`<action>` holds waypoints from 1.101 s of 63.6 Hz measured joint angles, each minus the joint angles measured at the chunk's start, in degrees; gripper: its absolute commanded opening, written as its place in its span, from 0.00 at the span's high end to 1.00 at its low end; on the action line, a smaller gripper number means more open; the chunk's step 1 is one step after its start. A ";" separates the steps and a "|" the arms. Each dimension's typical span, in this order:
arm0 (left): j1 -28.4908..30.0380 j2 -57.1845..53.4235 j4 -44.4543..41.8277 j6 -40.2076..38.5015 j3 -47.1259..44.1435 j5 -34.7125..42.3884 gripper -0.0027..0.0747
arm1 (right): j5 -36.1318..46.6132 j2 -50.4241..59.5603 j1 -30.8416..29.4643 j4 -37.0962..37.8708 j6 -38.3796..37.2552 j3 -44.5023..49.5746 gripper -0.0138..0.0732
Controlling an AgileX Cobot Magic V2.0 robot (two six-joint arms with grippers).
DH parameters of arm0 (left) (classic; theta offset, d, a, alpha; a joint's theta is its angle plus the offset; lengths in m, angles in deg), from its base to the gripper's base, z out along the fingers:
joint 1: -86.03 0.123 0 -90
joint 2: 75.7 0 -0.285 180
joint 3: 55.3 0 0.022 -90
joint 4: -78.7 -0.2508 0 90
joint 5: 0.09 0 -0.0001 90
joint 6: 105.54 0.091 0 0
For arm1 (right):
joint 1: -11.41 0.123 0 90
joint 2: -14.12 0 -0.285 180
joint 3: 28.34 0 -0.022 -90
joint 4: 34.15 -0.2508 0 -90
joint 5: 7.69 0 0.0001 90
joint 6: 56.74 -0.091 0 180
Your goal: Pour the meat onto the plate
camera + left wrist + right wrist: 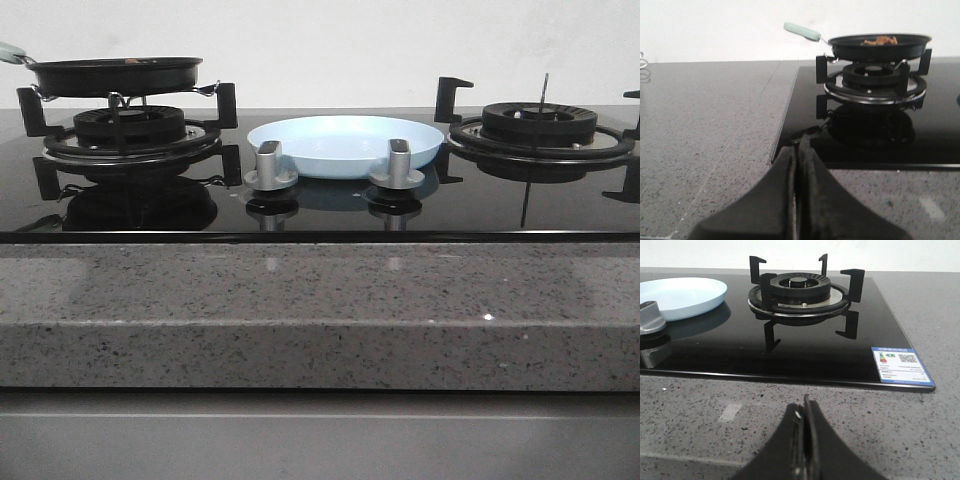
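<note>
I haven't started: meat (880,40) sits in the pan (880,46), plate (345,143) bare, left gripper (798,165) and right gripper (804,427) closed, empty.

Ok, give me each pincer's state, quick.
Left pincer: closed, holding nothing, low over the countertop.
Right pincer: closed, holding nothing, low over the countertop.

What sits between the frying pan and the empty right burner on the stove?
The pale-blue plate lies there, still empty, with two silver knobs just in front of it. The front view shows this.
</note>
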 measured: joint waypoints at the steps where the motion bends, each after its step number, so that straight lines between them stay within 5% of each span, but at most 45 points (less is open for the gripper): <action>1: 0.00 0.00 0.28 0.00 0.00 0.27 0.99 | 0.00 0.00 0.00 0.00 0.00 0.00 0.91; 16: 0.00 0.00 1.82 0.00 3.36 0.29 0.99 | -1.42 0.00 0.00 0.00 0.00 -1.23 0.91; 38: 0.09 20.26 1.96 0.00 27.91 -11.27 0.99 | -10.19 -11.70 0.00 0.00 0.00 -24.48 0.91; 55: 0.09 29.34 2.18 0.00 32.45 -12.24 0.99 | -13.51 -22.48 0.00 0.00 0.00 -33.91 0.89; 62: 0.09 29.39 2.18 0.00 32.45 -12.24 0.88 | -13.72 -22.58 0.00 0.00 0.00 -34.04 0.77; 70: 0.09 29.39 2.18 0.00 32.45 -12.24 0.52 | -13.84 -22.58 0.00 0.00 0.00 -34.04 0.44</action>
